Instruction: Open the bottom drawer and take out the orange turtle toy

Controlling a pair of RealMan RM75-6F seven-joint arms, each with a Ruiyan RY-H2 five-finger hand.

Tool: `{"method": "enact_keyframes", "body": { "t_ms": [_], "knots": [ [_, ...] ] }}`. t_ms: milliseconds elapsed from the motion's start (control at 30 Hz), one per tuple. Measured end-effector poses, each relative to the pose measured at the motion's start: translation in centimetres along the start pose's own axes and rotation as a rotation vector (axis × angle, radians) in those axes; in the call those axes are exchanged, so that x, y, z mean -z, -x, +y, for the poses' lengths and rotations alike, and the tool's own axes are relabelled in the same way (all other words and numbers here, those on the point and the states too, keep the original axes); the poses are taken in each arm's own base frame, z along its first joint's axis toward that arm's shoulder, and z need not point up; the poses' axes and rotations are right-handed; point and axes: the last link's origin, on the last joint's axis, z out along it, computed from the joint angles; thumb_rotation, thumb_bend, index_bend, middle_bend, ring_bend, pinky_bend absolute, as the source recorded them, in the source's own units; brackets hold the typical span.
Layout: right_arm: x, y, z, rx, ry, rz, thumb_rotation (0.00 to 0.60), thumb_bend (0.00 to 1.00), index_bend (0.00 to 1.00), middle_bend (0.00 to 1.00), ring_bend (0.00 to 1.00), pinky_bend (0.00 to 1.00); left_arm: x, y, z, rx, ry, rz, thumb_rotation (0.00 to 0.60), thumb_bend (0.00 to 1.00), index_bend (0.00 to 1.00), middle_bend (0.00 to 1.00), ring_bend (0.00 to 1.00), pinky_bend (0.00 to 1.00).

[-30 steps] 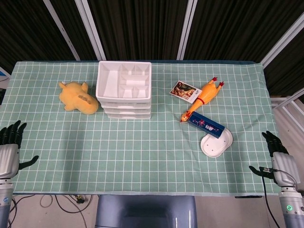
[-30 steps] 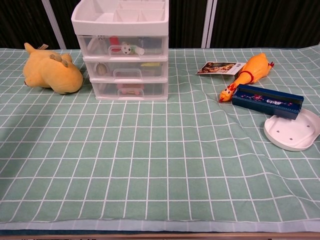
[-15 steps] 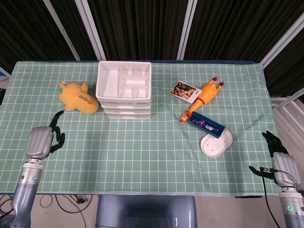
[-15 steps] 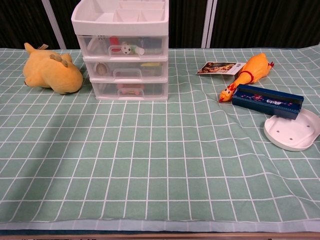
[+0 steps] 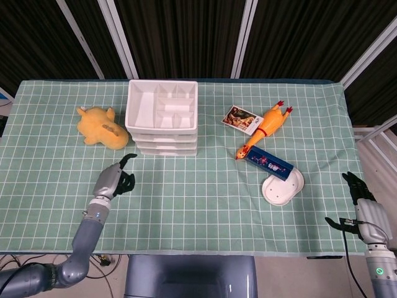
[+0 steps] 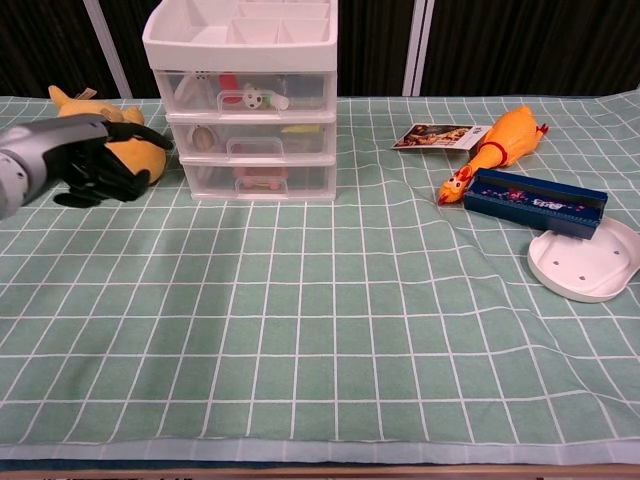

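Observation:
The white three-drawer unit (image 5: 162, 124) (image 6: 244, 100) stands at the back left of the table, all drawers closed. Through the clear front of the bottom drawer (image 6: 258, 178) shows a small orange-pink toy (image 6: 259, 181); its shape is unclear. My left hand (image 5: 115, 179) (image 6: 96, 160) hovers in front and to the left of the unit, fingers loosely bent and apart, holding nothing, with a gap between it and the drawers. My right hand (image 5: 363, 206) hangs beyond the table's right edge, fingers spread and empty; only the head view shows it.
A yellow plush (image 5: 102, 127) (image 6: 146, 160) lies left of the unit, partly behind my left hand in the chest view. To the right lie a picture card (image 5: 242, 119), a rubber chicken (image 5: 267, 127) (image 6: 495, 145), a blue box (image 5: 268, 163) (image 6: 535, 200) and a white dish (image 5: 282, 186) (image 6: 590, 260).
My left hand has travelled from the table's left edge in over the cloth towards the drawer unit and now shows in the chest view. The right hand has stayed put.

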Motion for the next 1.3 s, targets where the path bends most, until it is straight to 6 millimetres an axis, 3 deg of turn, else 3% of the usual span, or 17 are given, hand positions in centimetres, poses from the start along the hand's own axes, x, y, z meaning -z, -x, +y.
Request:
{"method": "enact_keyframes", "body": {
  "t_ms": [433, 733, 1300],
  "knots": [
    [-0.1, 0.0, 0.1, -0.015, 0.012, -0.016, 0.600, 0.11, 0.00, 0.00, 0.00, 0.18, -4.2, 4.5, 2.4, 0.288, -0.110, -0.123, 0.600, 0.63, 0.16, 0.97, 0.99, 1.00],
    [-0.2, 0.0, 0.1, -0.024, 0.013, -0.020, 0.600, 0.11, 0.00, 0.00, 0.00, 0.18, -6.3, 5.8, 3.3, 0.455, -0.134, -0.146, 0.600, 0.63, 0.16, 0.97, 0.99, 1.00],
    [-0.2, -0.1, 0.1, -0.039, 0.015, -0.024, 0.600, 0.11, 0.00, 0.00, 0.00, 0.18, -9.0, 8.0, 4.6, 0.550, -0.159, -0.156, 0.600, 0.63, 0.16, 0.97, 0.99, 1.00]
  ]
}}
